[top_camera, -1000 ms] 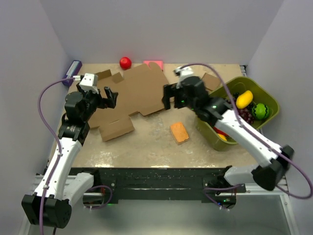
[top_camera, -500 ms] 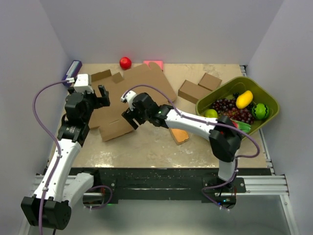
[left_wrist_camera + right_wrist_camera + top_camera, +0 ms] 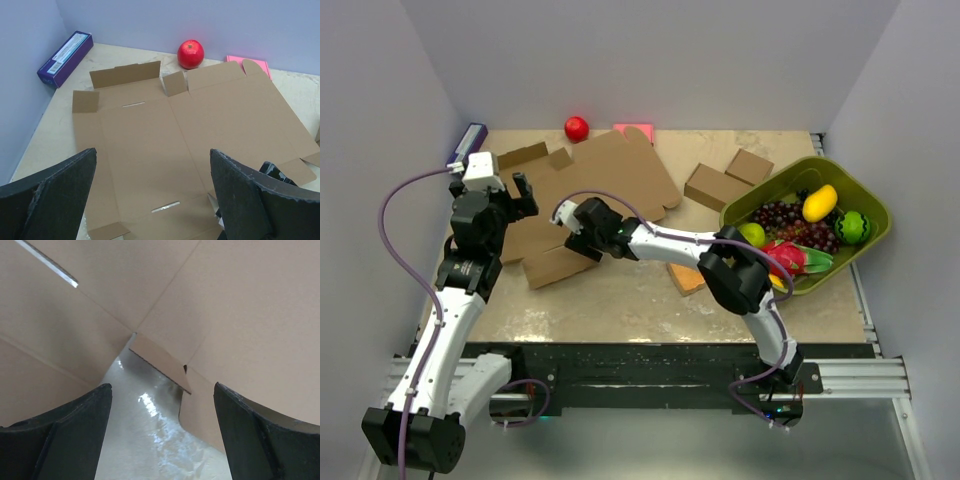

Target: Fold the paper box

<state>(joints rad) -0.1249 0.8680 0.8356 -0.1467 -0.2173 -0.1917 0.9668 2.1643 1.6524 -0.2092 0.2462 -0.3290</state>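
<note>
The paper box [image 3: 595,185] is a flat brown die-cut sheet lying open at the back left of the table. It fills the left wrist view [image 3: 200,120], flaps and slots showing. My left gripper [image 3: 525,195] hovers over the sheet's left part, open and empty, its jaws wide apart [image 3: 152,200]. My right gripper [image 3: 575,238] is low at the sheet's front edge, open and empty. In the right wrist view it [image 3: 162,440] straddles bare table beside a small tab [image 3: 162,365] of the sheet.
A red apple [image 3: 577,128], a pink pad [image 3: 634,131] and a purple box [image 3: 467,146] lie along the back. Two small brown boxes [image 3: 712,186] [image 3: 750,166] sit beside a green basket [image 3: 865,190] of fruit. An orange sponge [image 3: 685,280] lies under the right forearm.
My right arm has swung left from near the basket to the sheet's front edge, uncovering the two small boxes. My left gripper has drawn back a little to the left.
</note>
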